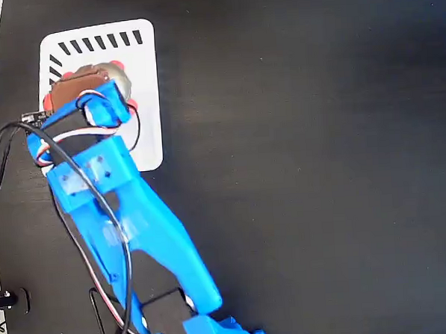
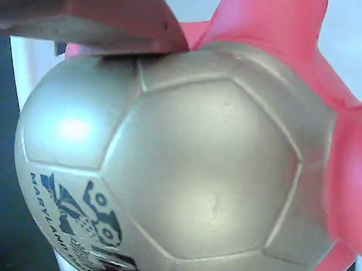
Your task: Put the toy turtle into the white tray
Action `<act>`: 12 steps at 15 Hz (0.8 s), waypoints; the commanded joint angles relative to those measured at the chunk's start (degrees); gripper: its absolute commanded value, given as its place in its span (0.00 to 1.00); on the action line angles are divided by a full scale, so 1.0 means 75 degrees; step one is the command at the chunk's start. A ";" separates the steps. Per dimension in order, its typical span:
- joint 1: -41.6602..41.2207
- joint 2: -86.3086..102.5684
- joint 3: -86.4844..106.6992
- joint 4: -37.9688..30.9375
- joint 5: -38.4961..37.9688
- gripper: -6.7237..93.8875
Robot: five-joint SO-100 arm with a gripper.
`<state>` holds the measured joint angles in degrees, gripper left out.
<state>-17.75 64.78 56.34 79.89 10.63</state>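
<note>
My hand (image 1: 92, 88) sits over the upper left part of the white tray (image 1: 145, 81) in the fixed view, at the end of my blue arm (image 1: 128, 217), which reaches up from the bottom edge across the black surface (image 1: 312, 162). The toy turtle (image 1: 91, 78) lies under and against my hand, inside the tray's outline near its slotted top edge; red-orange bits of it peek out around my blue wrist. In the wrist view the toy turtle (image 2: 185, 172) fills nearly everything: its domed grey-gold shell with panel seams, dark printed marks at the lower left, and red-orange limbs at the top and the right. One reddish-brown finger (image 2: 96, 13) of mine lies across the upper left and touches the shell's top. The other finger is out of sight, so I cannot tell whether my hand grips the turtle or stands loose around it.
</note>
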 commanded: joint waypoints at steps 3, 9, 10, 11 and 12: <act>0.0141 0.0176 -0.0363 0.0059 0.0070 0.06; -0.0023 -0.0117 -0.0293 0.0117 0.0035 0.63; -0.0047 -0.0117 -0.0281 0.0129 0.0035 0.65; -0.0059 -0.0117 -0.0281 0.0129 0.0047 0.65; -0.0082 -0.0117 -0.0281 0.0129 0.0070 0.65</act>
<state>-17.40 61.00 56.34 79.89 10.55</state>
